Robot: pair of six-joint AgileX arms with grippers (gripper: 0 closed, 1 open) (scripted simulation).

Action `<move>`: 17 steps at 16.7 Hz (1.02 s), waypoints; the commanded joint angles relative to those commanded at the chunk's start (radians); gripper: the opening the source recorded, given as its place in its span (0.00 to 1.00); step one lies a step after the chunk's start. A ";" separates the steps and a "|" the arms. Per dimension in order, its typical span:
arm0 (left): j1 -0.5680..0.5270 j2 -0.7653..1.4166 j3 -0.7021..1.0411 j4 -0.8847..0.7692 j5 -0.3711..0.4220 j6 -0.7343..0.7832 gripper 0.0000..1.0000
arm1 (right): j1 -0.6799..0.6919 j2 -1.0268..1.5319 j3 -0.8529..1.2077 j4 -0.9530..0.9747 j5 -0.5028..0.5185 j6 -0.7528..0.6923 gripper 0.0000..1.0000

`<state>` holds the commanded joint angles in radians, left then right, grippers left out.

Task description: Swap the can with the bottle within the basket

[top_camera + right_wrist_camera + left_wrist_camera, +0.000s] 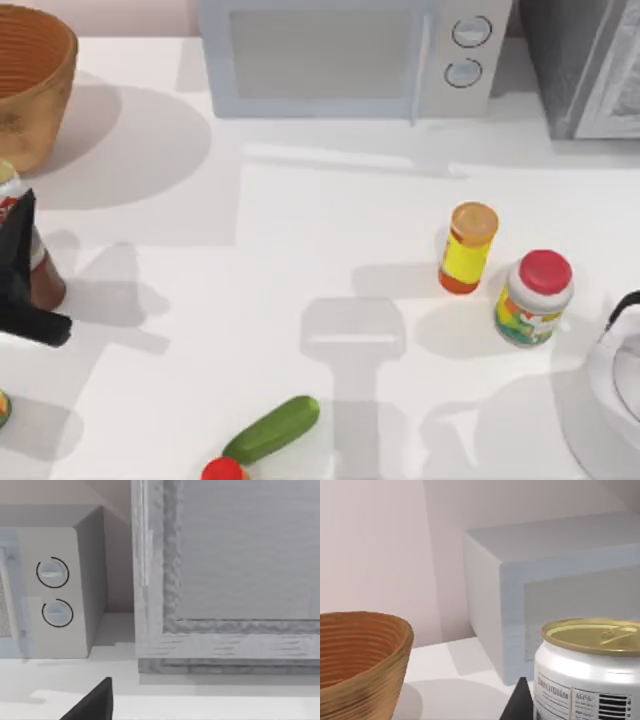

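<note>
At the table's far left edge, my left gripper (pixel 16 235) is shut on the can (pixel 8 185), a white can with a red label and an olive-gold top. Up close the can (pixel 590 670) is held about level with the basket rim, with one dark fingertip (pixel 520 704) against its side. The reddish-brown bottle (pixel 45 282) stands just right of the gripper, partly hidden by it. The orange-brown woven basket (pixel 35 75) sits at the back left, and what shows of its inside (pixel 355 655) holds nothing. My right arm (pixel 620 380) is parked at the right edge.
A microwave (pixel 345 55) and a grey appliance (pixel 585 65) line the back. A yellow orange-capped bottle (pixel 468 247) and a red-lidded jar (pixel 535 297) stand right of centre. A cucumber (pixel 272 428) and a red item (pixel 222 469) lie at the front.
</note>
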<state>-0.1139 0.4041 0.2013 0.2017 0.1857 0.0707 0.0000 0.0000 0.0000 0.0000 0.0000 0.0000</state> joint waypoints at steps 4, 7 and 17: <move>-0.053 0.270 0.132 0.142 0.124 0.019 0.00 | 0.000 0.000 0.000 0.000 0.000 0.000 1.00; -0.086 0.441 0.219 0.239 0.211 0.026 0.00 | 0.000 0.000 0.000 0.000 0.000 0.000 1.00; -0.173 0.960 0.500 0.563 0.493 0.051 0.00 | 0.000 0.000 0.000 0.000 0.000 0.000 1.00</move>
<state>-0.2873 1.3641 0.7013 0.7645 0.6790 0.1221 0.0000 0.0000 0.0000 0.0000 0.0000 0.0000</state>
